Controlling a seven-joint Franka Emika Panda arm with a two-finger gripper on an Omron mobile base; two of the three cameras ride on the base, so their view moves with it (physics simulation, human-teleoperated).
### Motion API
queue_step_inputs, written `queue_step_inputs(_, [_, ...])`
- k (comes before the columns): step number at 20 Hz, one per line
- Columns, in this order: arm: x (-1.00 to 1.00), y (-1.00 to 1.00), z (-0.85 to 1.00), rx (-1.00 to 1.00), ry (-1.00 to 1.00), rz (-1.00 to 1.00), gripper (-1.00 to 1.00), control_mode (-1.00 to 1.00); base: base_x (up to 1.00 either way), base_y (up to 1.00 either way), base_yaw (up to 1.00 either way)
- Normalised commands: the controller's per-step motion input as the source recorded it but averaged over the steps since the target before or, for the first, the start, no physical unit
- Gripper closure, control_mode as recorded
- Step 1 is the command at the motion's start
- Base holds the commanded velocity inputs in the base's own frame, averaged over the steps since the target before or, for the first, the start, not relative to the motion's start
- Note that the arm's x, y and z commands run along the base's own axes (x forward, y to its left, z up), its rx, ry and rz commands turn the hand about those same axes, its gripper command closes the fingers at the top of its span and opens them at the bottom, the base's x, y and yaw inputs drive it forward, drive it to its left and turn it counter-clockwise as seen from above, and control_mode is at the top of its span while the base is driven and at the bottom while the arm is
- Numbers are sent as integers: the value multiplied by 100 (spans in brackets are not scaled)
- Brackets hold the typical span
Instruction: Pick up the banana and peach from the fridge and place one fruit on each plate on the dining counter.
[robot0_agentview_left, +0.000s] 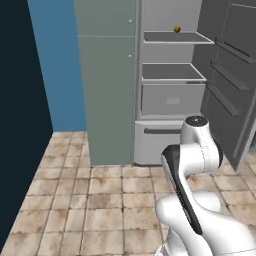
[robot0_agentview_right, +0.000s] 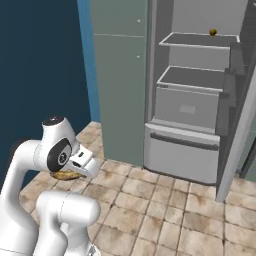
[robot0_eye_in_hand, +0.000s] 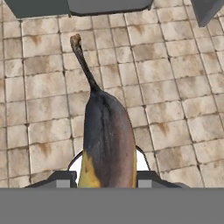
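Note:
My gripper (robot0_eye_in_hand: 108, 180) is shut on the banana (robot0_eye_in_hand: 107, 144), a dark brown fruit with yellow at its base and a long stem pointing away over the tiled floor. In the right base view the banana (robot0_agentview_right: 63, 175) pokes out beside the hand, low at the left and well back from the fridge (robot0_agentview_right: 187, 107). The fridge (robot0_agentview_left: 170, 95) stands open, with pale shelves and a bottom drawer. The peach is on the fridge's upper shelf; the plates and the dining counter are out of view.
The small olive-yellow peach (robot0_agentview_left: 176, 29) sits on the fridge's upper shelf. The open fridge door (robot0_agentview_left: 231, 75) swings out at the right. A tall grey-green cabinet (robot0_agentview_left: 107, 90) stands left of the fridge, beside a blue wall. Beige floor tiles (robot0_agentview_left: 100, 200) lie in front.

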Motion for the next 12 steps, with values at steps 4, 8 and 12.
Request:
queue_step_inputs(4, [0, 0, 0, 0, 0, 0, 100, 100, -75, 0, -17])
queue_step_inputs(8, [0, 0, 0, 0, 0, 0, 100, 100, -67, 0, -19])
queue_step_inputs(12, [0, 0, 0, 0, 0, 0, 100, 100, -69, 0, -20])
